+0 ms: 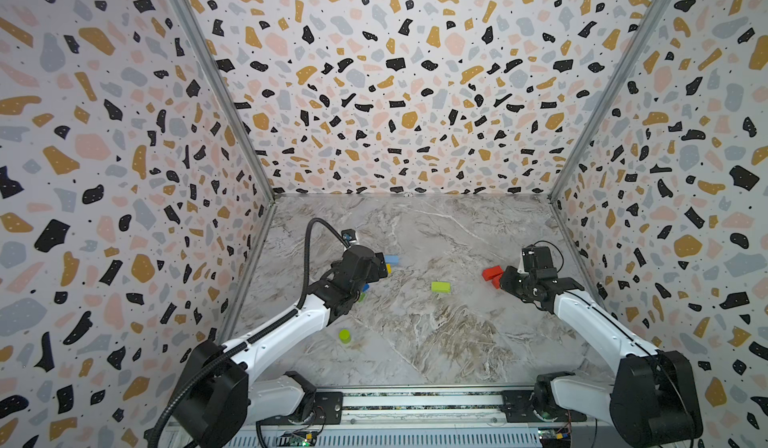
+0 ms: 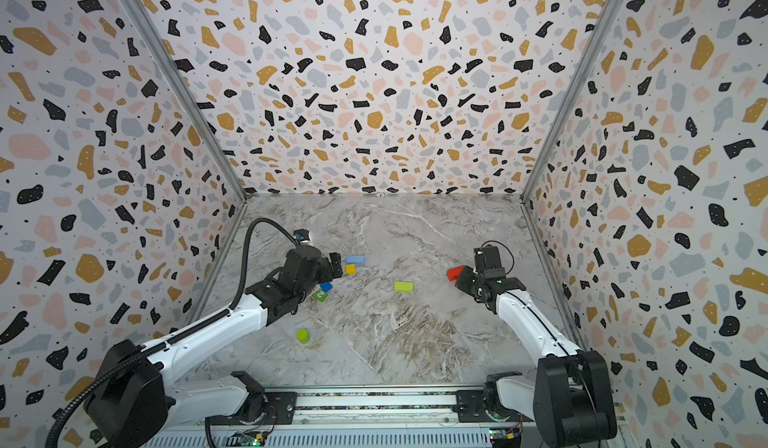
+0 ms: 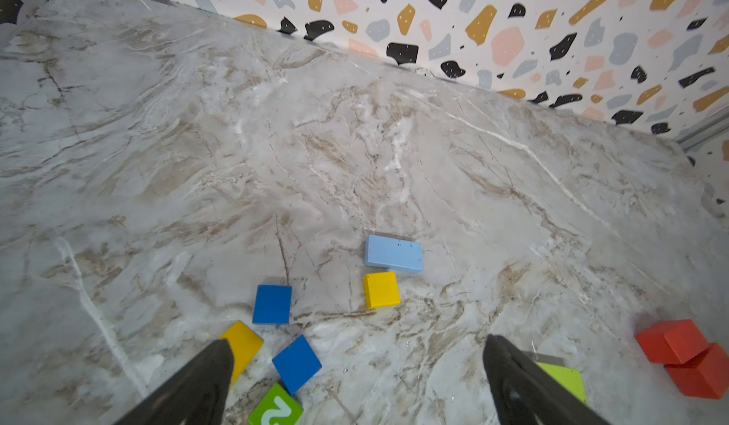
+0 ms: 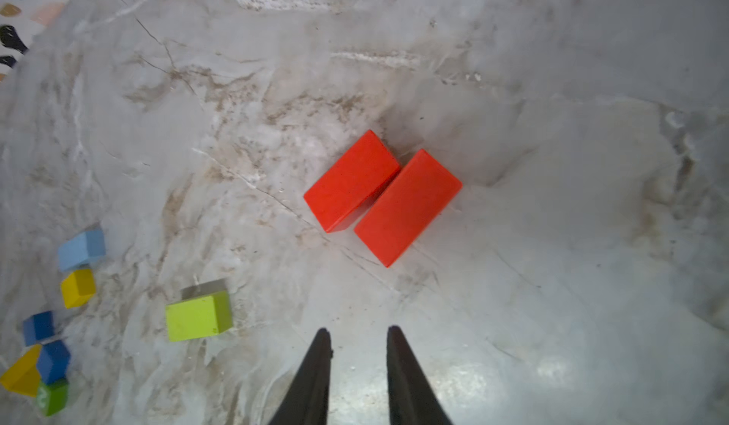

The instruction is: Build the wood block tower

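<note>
1. Worktop (image 1: 436, 354) check: a marbled slab, hemmed by speckled walls (image 1: 395, 92) at its left, right and top in both top views, with a metal rail (image 1: 415, 400) along the bottom edge. There's broad open marble in the lower middle and along the far wall.
2. Left hand (image 3: 357, 340): fingers spread wide with nothing between them, poised above the cluster at centre-left in both top views.
3. Right hand (image 4: 359, 329): fingers only narrowly apart, a slim gap, gripping nothing, tips aimed at the red pair at centre-right.
4. All the wood blocks (image 2: 350, 269) lie loose in a single layer on the marble. In the centre-left cluster, the light blue bar (image 3: 393, 253) has the yellow cube (image 3: 381, 289) just beside it. Then come the blue cube (image 3: 272, 304), second blue cube (image 3: 296, 364), yellow block (image 3: 242, 344) and green cube (image 3: 276, 409) with a white squiggle, bunched tight.
5. Red bar (image 4: 351, 180) and second red bar (image 4: 408, 206) lie side by side, long faces touching, near the right wall. In both top views the right arm (image 1: 590, 321) hides part of them.
6. Lime bar (image 4: 197, 316) sits alone between the two groups, right in the lane between the hands. Lime cylinder (image 1: 344, 336) stands upright at lower left, just beside the left arm (image 1: 282, 329).
</note>
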Motion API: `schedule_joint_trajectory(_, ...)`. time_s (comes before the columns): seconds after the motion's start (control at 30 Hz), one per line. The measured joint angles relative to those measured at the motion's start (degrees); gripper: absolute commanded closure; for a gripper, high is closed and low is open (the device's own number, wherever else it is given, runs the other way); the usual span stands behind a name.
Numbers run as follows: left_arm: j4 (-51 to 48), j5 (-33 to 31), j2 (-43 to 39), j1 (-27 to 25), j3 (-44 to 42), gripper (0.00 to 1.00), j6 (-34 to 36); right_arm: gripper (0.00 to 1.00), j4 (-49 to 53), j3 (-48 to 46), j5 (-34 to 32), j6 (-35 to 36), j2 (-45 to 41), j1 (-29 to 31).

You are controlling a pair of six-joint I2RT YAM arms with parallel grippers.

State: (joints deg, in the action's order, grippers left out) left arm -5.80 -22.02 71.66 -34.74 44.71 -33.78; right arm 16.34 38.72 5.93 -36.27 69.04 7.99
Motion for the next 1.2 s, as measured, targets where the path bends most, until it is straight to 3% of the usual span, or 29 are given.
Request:
schedule_joint_trajectory(0.07, -0.8, -0.7, 1.3, -1.0, 0.6, 0.0, 0.2, 1.0, -2.4, -2.0, 2.2, -0.8, 0.0, -2.0)
schedule_joint_trajectory(0.27, -2.4, -1.2, 4.0, -2.3, 3.1, 0.0, 0.3, 1.0, -8.0, -5.6, 5.2, -1.4, 1.1, -7.6)
schedule_joint_trajectory(0.6, -2.6, -0.9, 2.2, -2.6, 3.5, 0.0, 0.6, 1.0, -13.5, -5.9, 7.0, -0.7, 9.2, -10.9)
schedule_joint_trajectory(1.2, -3.3, 0.5, -8.8, -2.6, 0.5, 0.0, 0.1, 1.0, -15.7, 5.0, 8.4, 5.4, 25.1, -9.5)
